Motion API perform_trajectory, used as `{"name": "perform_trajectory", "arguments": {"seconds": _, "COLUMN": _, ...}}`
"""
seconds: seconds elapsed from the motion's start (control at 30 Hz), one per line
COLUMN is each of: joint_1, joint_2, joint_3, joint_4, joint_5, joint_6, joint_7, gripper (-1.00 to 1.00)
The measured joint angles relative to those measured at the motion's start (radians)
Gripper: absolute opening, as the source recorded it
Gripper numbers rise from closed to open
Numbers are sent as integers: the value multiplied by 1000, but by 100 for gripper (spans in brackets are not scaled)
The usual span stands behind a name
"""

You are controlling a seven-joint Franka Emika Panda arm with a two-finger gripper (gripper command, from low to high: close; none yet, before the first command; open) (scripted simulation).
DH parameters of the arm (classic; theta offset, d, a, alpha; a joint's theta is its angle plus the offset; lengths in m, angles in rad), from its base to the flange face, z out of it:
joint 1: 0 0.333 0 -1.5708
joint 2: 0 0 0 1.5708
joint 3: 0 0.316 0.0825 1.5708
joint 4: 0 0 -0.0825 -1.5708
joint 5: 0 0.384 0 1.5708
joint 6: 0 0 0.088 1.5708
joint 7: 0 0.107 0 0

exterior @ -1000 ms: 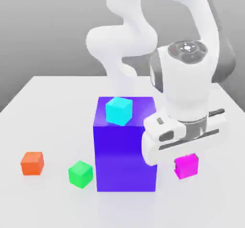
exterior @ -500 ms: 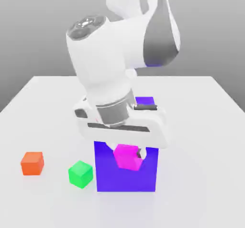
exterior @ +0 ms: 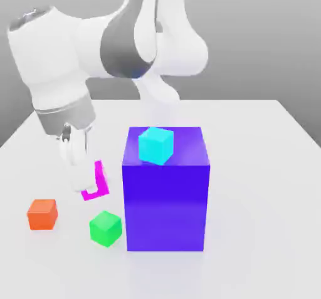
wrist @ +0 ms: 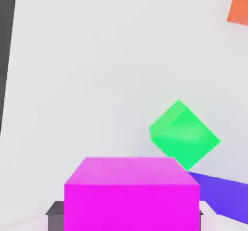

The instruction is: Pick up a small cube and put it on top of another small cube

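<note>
My gripper [exterior: 86, 182] is shut on the small magenta cube [exterior: 95, 183], which hangs tilted above the table on the exterior view's left, beside the big blue block [exterior: 166, 197]. The held magenta cube [wrist: 131, 192] fills the near part of the hand view. A green cube [exterior: 105, 228] sits on the table just below and slightly right of the held cube, and it shows beyond it as the green cube [wrist: 184, 134] in the hand view. An orange cube [exterior: 42, 214] lies further left. A cyan cube [exterior: 155, 145] rests on top of the blue block.
The blue block stands tall in the table's middle, close to the right of the gripper. Its edge, the blue block [wrist: 220, 192], and the orange cube [wrist: 239, 5] appear in the hand view. The white table [exterior: 263, 166] spreads wide on the right.
The arm has swung from the exterior view's right, across the front of the blue block, to the left, carrying the magenta cube with it. The other cubes have not moved.
</note>
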Motion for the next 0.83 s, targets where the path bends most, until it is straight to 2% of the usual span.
{"name": "perform_trajectory", "arguments": {"seconds": 0.27, "joint_1": -73, "joint_2": -21, "joint_3": 85, "joint_4": -184, "joint_5": -174, "joint_6": 229, "joint_7": 346, "gripper": -100}}
{"name": "perform_trajectory", "arguments": {"seconds": 0.53, "joint_1": -138, "joint_2": 91, "joint_3": 105, "joint_4": -188, "joint_5": -369, "joint_6": 316, "joint_7": 507, "gripper": -100}}
{"name": "perform_trajectory", "arguments": {"seconds": 0.67, "joint_1": -147, "joint_2": 147, "joint_3": 103, "joint_4": -183, "joint_5": -411, "joint_6": 359, "joint_7": 537, "gripper": -100}}
{"name": "perform_trajectory", "arguments": {"seconds": 0.83, "joint_1": -147, "joint_2": 203, "joint_3": 113, "joint_4": -183, "joint_5": -386, "joint_6": 423, "joint_7": 520, "gripper": -100}}
